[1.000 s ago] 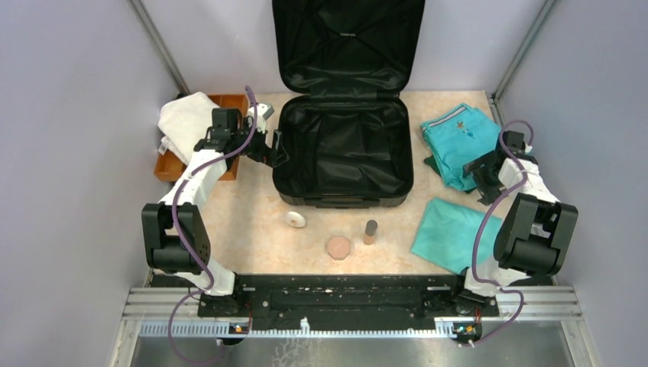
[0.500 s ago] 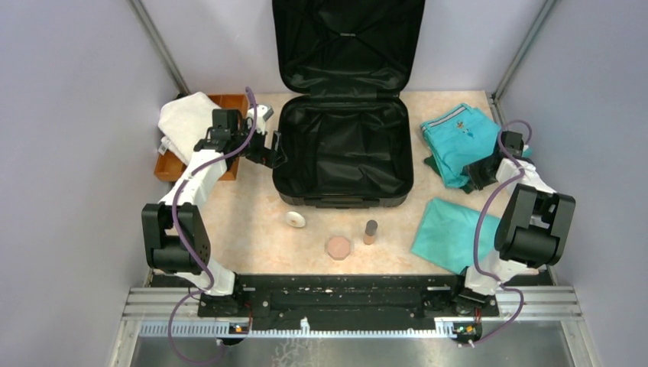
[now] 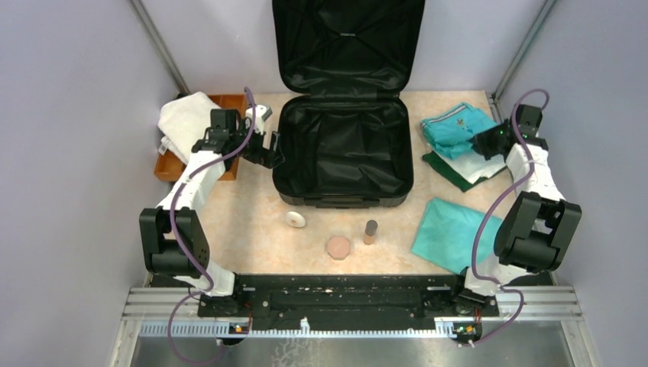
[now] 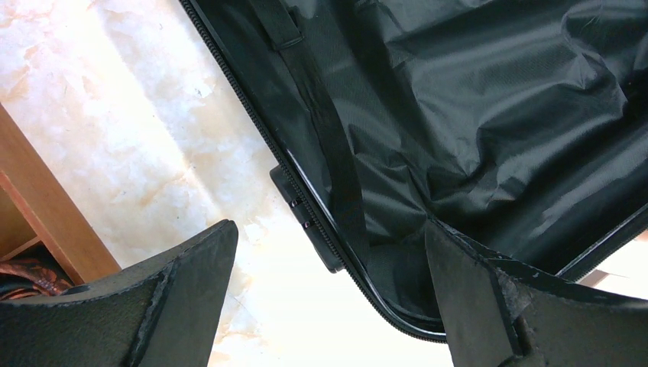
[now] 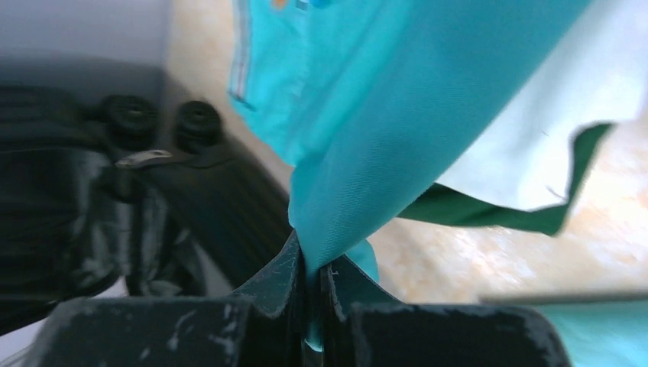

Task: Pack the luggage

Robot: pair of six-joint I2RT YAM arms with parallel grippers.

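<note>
Beside the luggage [image 3: 344, 149], teal garment [image 5: 397, 115] in right end effector [image 5: 312, 269]

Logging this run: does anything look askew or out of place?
The clothes pile right of the luggage is askew: the right end effector pinches the teal garment by its edge, baring a white garment and a green garment beneath. A white cloth also overhangs the wooden tray.

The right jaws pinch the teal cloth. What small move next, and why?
Probably lift the right arm slightly and swing it toward the back of the table: the arm's jaws are shut on the teal cloth, which partly rests on the green and white clothes.
</note>
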